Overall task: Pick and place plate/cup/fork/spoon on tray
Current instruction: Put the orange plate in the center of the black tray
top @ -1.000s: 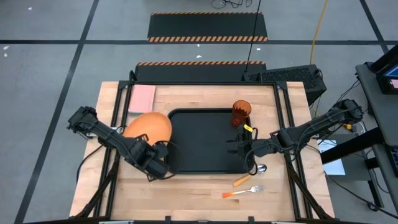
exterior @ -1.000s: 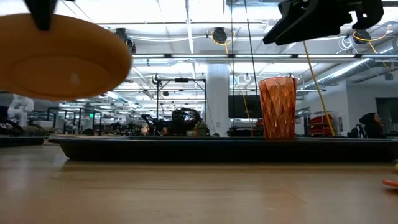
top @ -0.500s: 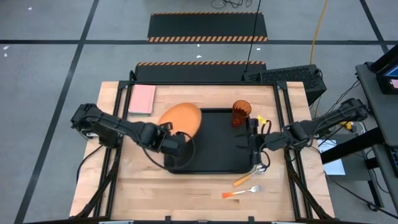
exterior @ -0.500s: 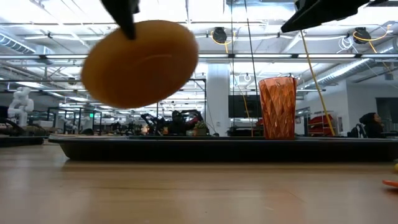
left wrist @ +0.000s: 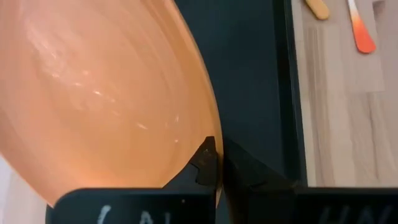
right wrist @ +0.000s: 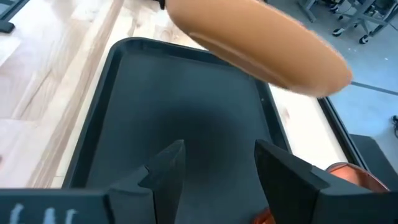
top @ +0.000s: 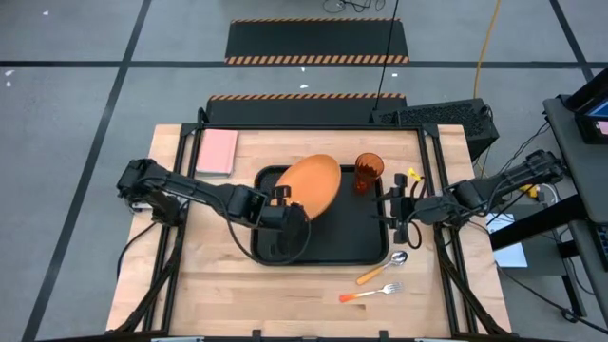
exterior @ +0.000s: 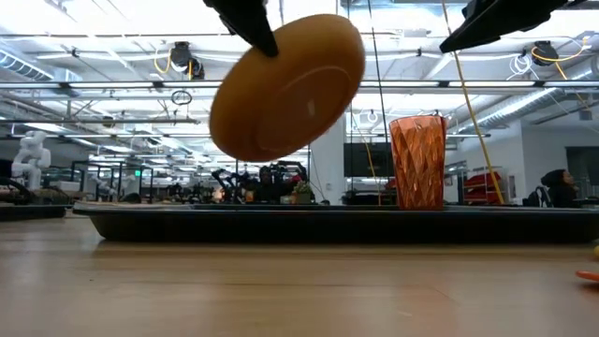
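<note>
Gripping tilted plate [top: 312,183] above tray [top: 356,249], left hand [top: 282,197] clamped

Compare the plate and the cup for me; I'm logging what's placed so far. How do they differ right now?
The plate hangs tilted in the air over the tray, pinched at its rim by the left claw; the cup stands upright on the tray, with no claw on it. The plate is wide and shallow; the cup is narrow and taller than wide. The plate is opaque; the cup is translucent and faceted. Both are orange.
</note>
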Controlling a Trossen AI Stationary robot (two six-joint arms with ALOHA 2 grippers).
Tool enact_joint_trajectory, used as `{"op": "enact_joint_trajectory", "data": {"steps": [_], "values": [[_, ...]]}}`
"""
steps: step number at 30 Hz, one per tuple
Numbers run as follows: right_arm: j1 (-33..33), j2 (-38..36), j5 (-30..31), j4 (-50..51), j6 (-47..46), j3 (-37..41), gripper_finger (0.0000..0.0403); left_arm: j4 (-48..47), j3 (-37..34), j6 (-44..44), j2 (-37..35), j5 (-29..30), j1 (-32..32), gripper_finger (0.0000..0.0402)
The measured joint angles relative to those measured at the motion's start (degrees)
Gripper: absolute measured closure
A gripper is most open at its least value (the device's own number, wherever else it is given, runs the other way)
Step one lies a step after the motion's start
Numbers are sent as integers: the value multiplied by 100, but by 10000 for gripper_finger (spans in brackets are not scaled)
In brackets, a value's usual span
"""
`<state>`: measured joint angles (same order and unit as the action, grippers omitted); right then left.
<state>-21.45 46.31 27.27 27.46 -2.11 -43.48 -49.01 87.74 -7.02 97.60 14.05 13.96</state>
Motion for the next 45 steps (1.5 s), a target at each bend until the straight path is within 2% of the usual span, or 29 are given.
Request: {"op": "enact_joint_trajectory", "data": {"steps": [17,25,33,45], "values": [[-2,-68,299,74,173,0,214,410,2,136,1103,83,232,391],[-2,-75,273,129,121,0,214,657,2,86,1301,104,243,383],[-2,-81,264,210,108,0,214,513,0,-62,1428,46,258,389],[-2,-79,251,240,96,0,214,750,-4,-79,1669,-65,267,361]]}}
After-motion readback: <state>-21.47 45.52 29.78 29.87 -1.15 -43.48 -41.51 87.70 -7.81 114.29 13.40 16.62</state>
